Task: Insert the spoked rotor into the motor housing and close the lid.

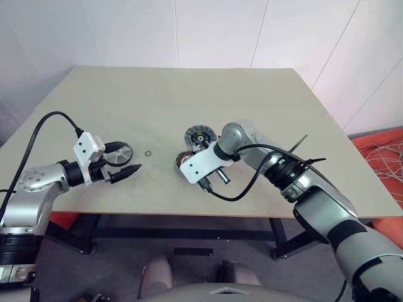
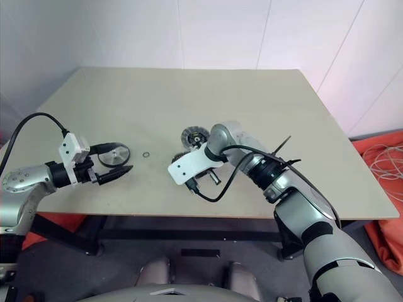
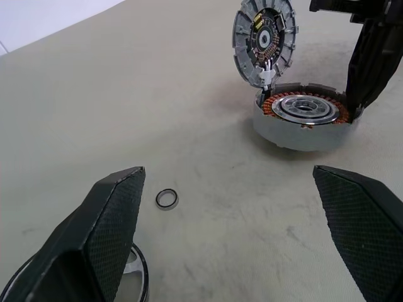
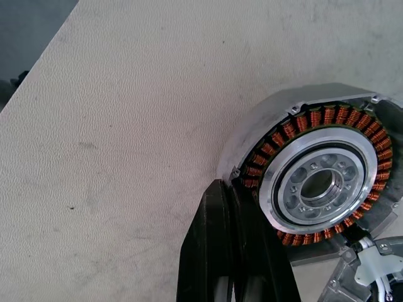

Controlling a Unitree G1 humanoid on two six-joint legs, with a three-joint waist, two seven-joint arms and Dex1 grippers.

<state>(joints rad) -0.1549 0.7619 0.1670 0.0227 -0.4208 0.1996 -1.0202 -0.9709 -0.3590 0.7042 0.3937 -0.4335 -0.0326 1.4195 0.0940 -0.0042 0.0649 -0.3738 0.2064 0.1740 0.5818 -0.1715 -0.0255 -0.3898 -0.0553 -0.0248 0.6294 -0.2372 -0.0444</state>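
Silver and six-spoked, the spoked rotor [image 1: 118,153] lies flat on the table [image 1: 189,100] at the far left, just beyond the left gripper [image 1: 123,171]; the left fingers [image 3: 104,239] are spread wide with nothing between them, one partly over the rotor's rim in the left wrist view; a tiny washer ring [image 1: 147,153] sits on the bare tabletop a little to the right, apart from everything; further right the motor housing [image 4: 315,182] rests on the table with its copper windings facing up, the lid [image 3: 264,41] touching its far edge; the right gripper [image 4: 230,251] points steeply down at the housing's rim, its fingers pressed together on nothing, just beside the casing wall.
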